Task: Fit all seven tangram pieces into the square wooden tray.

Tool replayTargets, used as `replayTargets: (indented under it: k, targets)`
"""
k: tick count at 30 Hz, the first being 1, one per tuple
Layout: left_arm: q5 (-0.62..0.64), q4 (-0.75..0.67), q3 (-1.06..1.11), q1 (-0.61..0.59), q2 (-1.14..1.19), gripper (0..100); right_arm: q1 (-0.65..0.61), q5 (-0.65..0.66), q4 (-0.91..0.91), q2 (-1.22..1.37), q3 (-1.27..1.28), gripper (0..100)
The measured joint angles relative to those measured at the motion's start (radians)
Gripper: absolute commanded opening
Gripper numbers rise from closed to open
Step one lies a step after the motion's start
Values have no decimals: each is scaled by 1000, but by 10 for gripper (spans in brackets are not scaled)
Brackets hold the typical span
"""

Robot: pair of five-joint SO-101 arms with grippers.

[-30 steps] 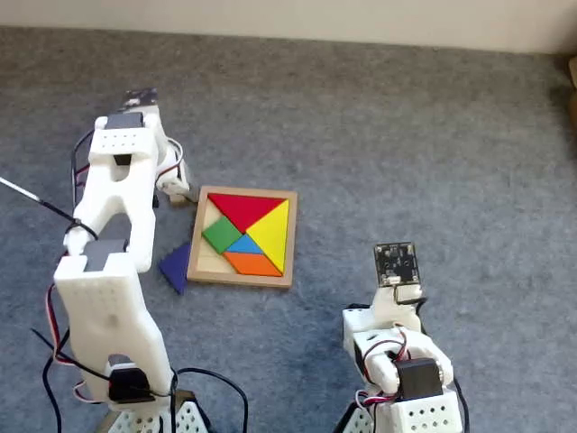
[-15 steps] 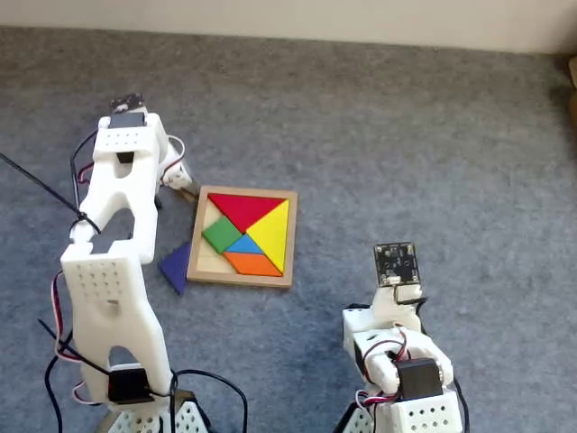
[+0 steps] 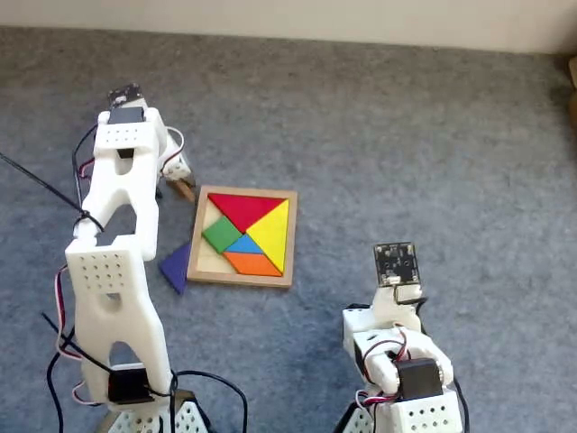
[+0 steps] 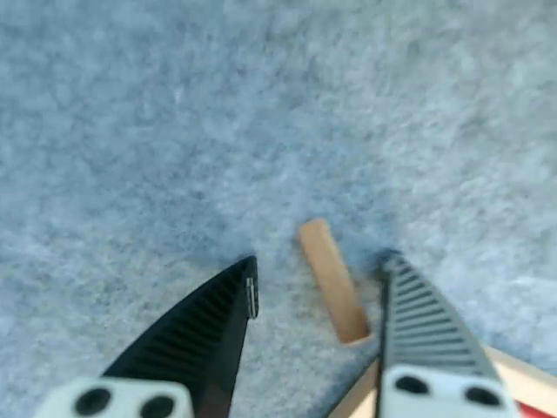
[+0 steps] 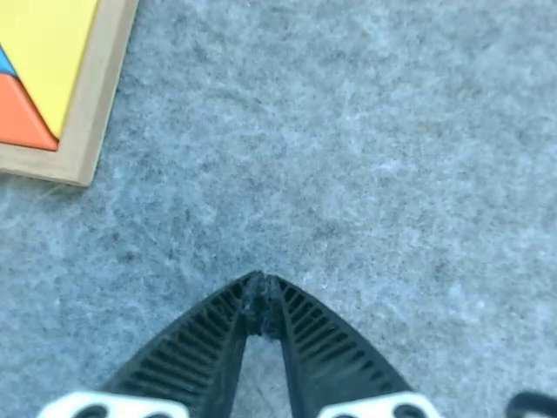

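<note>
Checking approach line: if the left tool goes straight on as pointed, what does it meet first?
Probably the tan wooden piece straddled by the open left tool, then the carpet; depth is unclear.

Wooden tray [image 3: 242,281] flat, holding red triangle [image 3: 243,210], yellow triangle [image 3: 272,233], green square [image 3: 221,234], blue triangle [image 3: 242,244], orange piece [image 3: 252,263]. Purple triangle [image 3: 176,266] outside left rim. Tan piece [image 4: 332,280] beside far-left corner.

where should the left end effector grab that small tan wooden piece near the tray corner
Grip the small tan wooden piece across its two long sides, near mid-length, coming straight down from above. It is a narrow strip lying on the grey carpet, and the open left end effector straddles it.
</note>
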Motion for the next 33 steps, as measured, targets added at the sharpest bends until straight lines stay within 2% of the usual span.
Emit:
replayTargets:
  k: [9,12,18,23,33]
  targets:
    - [3,-2,-49,3,31,7,0,0,0,0,0,16]
    - [-3,6,-54,3,31,5,0,0,0,0,0,16]
    - [-117,175,-166,-2,32,5,0,0,0,0,0,16]
    - [-212,293,-233,51,-26,5,0,0,0,0,0,16]
    - [-296,377,-245,186,-95,5,0,0,0,0,0,16]
